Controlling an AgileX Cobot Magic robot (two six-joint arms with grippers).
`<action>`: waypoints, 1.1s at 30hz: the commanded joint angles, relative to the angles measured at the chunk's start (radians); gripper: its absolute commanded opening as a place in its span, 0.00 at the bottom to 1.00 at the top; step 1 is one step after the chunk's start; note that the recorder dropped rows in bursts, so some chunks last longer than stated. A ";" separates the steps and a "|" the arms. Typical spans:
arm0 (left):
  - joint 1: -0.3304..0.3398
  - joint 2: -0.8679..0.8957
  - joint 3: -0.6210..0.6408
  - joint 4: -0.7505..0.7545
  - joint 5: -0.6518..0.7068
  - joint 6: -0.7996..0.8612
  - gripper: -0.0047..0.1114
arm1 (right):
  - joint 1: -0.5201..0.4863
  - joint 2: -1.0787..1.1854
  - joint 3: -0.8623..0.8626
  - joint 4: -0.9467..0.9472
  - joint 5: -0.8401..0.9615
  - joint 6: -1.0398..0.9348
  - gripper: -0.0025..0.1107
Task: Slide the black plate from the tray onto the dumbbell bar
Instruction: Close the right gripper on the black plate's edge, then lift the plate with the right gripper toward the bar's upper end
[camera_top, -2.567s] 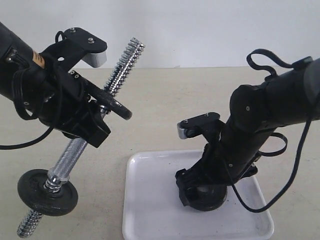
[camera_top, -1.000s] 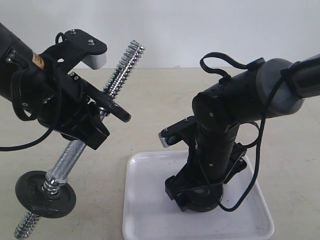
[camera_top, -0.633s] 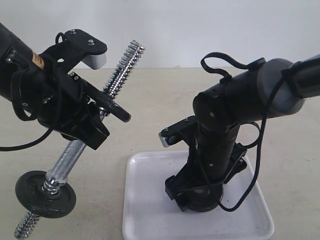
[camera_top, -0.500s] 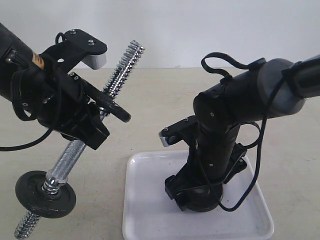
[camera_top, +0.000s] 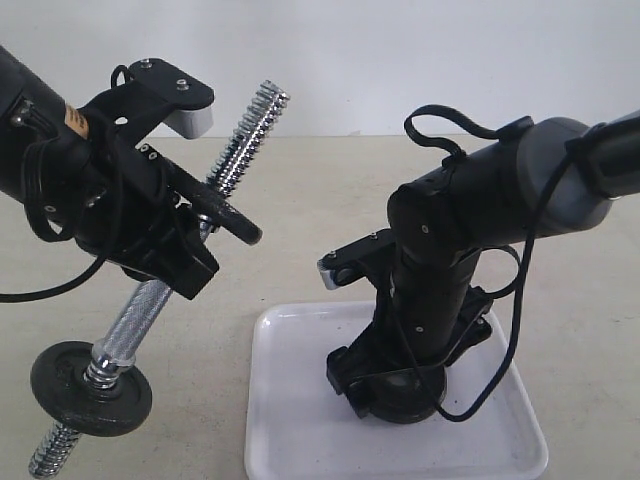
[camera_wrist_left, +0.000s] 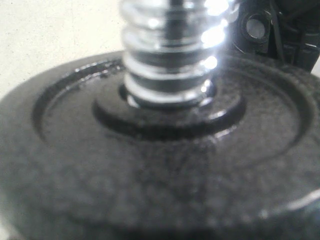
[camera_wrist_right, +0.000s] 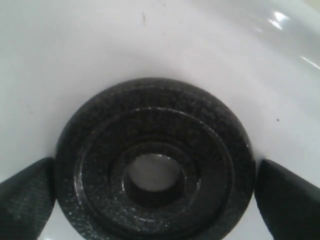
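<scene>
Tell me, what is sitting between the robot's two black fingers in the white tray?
The black plate, flat on the tray, with the right gripper's fingers either side, as the right wrist view shows.

The exterior camera sits before the tray (camera_top: 290, 400) and a little above, facing across it to the wall (camera_top: 400, 60), far enough back to show the dumbbell bar (camera_top: 140, 315) left of the tray. The right wrist camera looks down into the tray from very close at the black plate (camera_wrist_right: 152, 165), which the exterior view half shows. The left wrist camera, left of the tray, faces a disc (camera_wrist_left: 160, 165) on the bar, blurred by nearness.
</scene>
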 joint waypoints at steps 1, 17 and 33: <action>-0.004 -0.054 -0.036 -0.029 -0.081 0.004 0.08 | -0.003 0.048 0.025 0.017 -0.053 0.013 0.80; -0.004 -0.054 -0.036 -0.029 -0.080 0.004 0.08 | -0.003 0.048 0.025 0.035 -0.046 0.027 0.02; -0.004 -0.054 -0.036 -0.017 -0.050 0.015 0.08 | -0.003 -0.173 0.025 0.009 0.026 0.014 0.02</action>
